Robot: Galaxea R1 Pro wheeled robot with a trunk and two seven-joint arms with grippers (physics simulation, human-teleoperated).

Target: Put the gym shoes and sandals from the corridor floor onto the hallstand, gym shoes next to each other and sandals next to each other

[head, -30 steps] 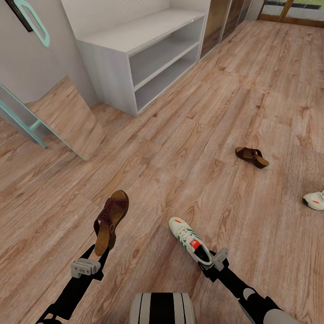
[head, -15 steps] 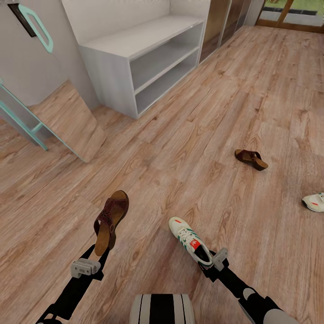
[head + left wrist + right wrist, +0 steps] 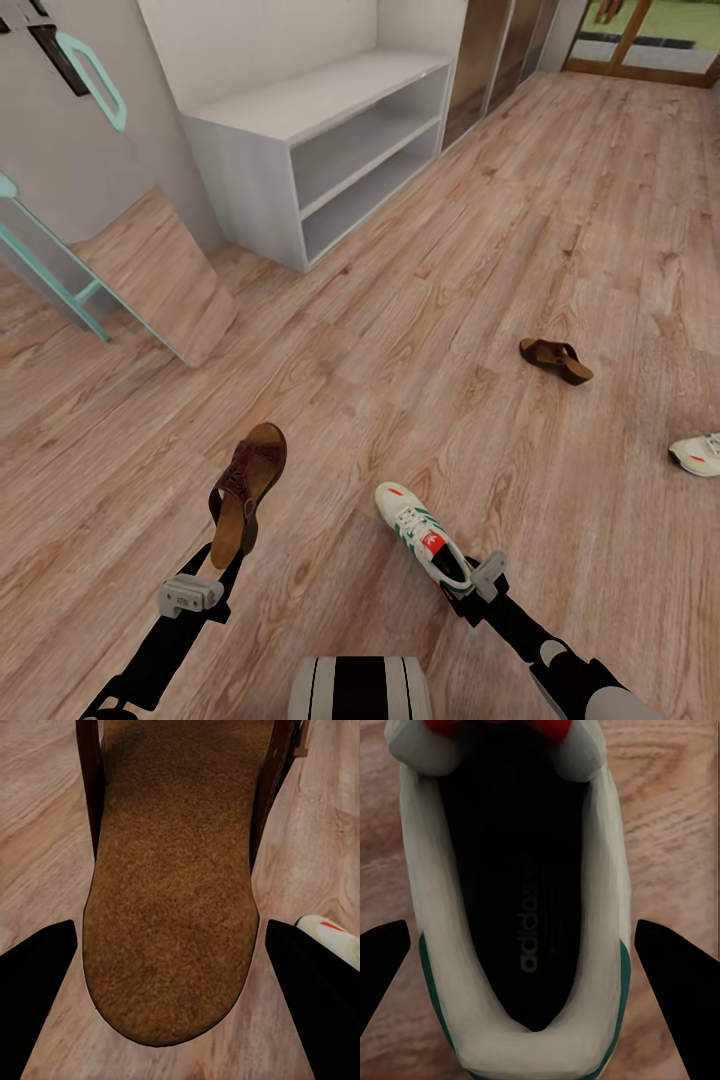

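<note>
My left gripper (image 3: 229,562) is shut on the heel of a dark brown sandal (image 3: 247,488), held above the corridor floor (image 3: 420,300). Its tan footbed (image 3: 172,907) lies between the black fingers (image 3: 34,990). My right gripper (image 3: 460,584) is shut on the heel of a white gym shoe (image 3: 418,527) with green stripes. That shoe's dark opening (image 3: 510,900) sits between the fingers (image 3: 679,982). The second sandal (image 3: 556,360) lies on the floor to the right, and the second gym shoe (image 3: 697,453) is at the right edge. The light-grey hallstand (image 3: 300,100) stands ahead on the left, its top and shelves bare.
A teal-framed mirror (image 3: 150,270) leans against the left wall beside the hallstand. Dark wooden doors (image 3: 495,40) follow the hallstand, and a glazed doorway (image 3: 650,40) lies at the far end. My base (image 3: 360,685) shows at the bottom edge.
The whole picture has shifted a little, so the camera has moved. Both grippers keep the same hold on the sandal and the gym shoe.
</note>
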